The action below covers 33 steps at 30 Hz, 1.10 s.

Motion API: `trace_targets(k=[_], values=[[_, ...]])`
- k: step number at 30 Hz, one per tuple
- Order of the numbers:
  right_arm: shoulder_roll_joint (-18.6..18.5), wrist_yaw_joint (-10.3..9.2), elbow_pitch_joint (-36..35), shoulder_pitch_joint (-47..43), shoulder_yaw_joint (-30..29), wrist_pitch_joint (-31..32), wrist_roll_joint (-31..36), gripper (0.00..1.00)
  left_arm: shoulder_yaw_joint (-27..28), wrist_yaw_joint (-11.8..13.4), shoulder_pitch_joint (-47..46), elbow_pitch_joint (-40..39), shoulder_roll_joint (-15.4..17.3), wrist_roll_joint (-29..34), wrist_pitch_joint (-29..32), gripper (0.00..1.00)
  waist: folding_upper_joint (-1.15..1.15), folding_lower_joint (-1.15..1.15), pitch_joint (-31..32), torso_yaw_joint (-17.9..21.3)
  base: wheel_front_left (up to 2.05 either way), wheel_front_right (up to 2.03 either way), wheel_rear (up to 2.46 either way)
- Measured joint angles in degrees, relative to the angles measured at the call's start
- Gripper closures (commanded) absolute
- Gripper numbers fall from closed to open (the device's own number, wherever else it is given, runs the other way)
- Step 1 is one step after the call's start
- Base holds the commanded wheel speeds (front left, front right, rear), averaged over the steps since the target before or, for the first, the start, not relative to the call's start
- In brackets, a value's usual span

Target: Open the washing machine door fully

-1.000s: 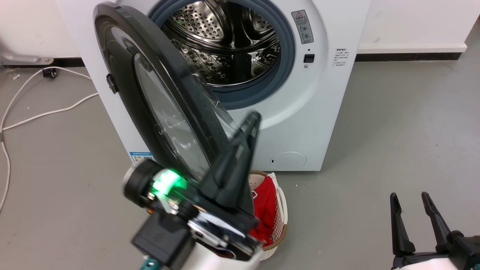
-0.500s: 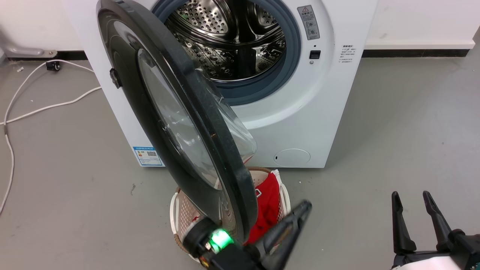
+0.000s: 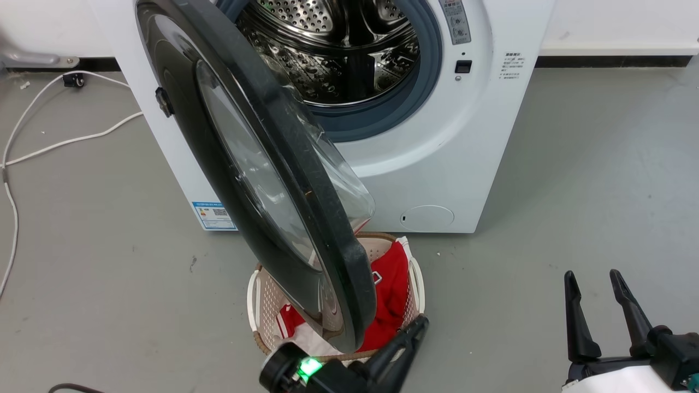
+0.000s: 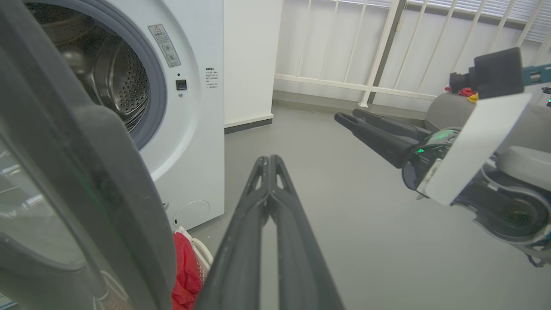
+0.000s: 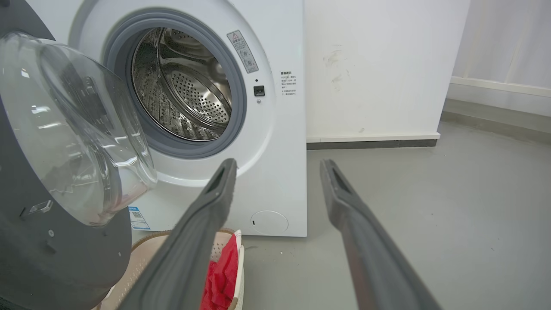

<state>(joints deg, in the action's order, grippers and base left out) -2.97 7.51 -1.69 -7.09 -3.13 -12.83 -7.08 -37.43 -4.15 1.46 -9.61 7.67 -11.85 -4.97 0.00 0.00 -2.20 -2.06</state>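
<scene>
In front of the white washer [image 3: 437, 158], the washing machine door [image 3: 297, 180] stands swung out from its left side, partly open. Its lower edge hangs above a laundry basket [image 3: 253, 297] holding red cloth [image 3: 390, 295]. The left gripper [image 3: 415, 327], fingers pressed together, sits near the door's lower edge, clear of it. The right gripper [image 3: 591, 275], fingers apart and holding nothing, is well off to the right.

I see a laundry room. A white washer [image 3: 437, 180] stands at twelve o'clock, a clothes basket [image 3: 266, 305] at six.
</scene>
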Motion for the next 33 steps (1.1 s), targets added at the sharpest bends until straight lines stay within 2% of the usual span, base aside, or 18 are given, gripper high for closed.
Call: trace_targets(k=[7, 15, 33], values=[[0.0, -0.01, 0.23, 0.18, 0.33, 0.0, -0.08, 0.0, 3.43, 2.59, -3.61, 4.55, -1.25, -0.11, -2.89, 1.0, 0.0, 0.0, -1.16, 0.72, 0.0, 0.0, 0.0], [0.0, 0.0, 1.37, 1.26, 0.78, -0.33, -0.53, 0.0, 4.59, 3.79, -6.69, 7.62, -2.1, -0.37, -4.07, 1.0, 0.0, 0.0, -2.23, 1.26, 0.0, 0.0, 0.0], [0.0, 0.0, 3.27, 1.32, 0.46, -1.0, -0.62, 0.0, 6.21, 7.7, -2.98, 7.32, -1.27, -1.78, -3.49, 1.0, 0.0, 0.0, -0.27, 0.08, 0.0, 0.0, 0.0]])
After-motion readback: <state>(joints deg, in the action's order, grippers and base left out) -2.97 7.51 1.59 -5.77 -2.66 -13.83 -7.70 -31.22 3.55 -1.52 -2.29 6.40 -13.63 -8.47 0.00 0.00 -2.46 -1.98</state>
